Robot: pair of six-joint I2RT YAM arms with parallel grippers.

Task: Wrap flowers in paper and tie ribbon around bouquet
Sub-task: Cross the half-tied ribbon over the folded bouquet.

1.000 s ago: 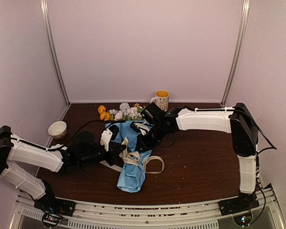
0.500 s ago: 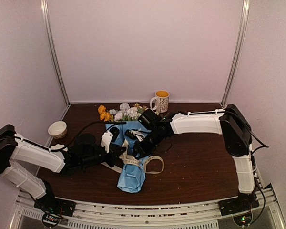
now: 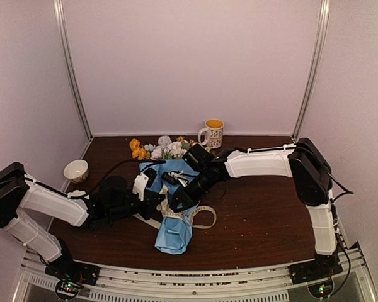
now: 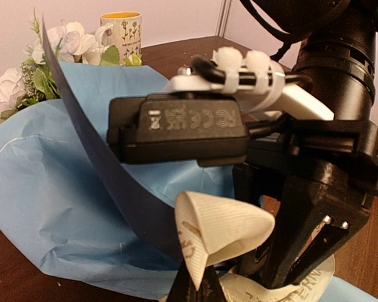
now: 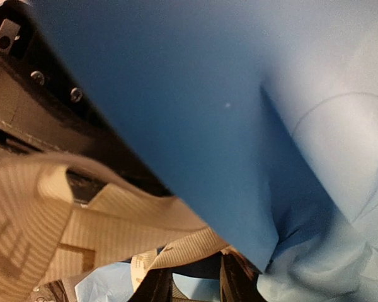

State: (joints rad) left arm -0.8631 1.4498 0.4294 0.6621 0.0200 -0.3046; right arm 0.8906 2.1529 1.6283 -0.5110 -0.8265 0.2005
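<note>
2 grippers meet over the bouquet (image 3: 175, 231). The right gripper (image 3: 176, 196) has advanced toward the left gripper (image 3: 157, 201), jaws now slightly parted. The left gripper stays pinched on the ribbon (image 4: 223, 229).

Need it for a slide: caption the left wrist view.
Left gripper pinches ribbon loop over blue paper, right arm alongside, flowers and mug behind.
</note>
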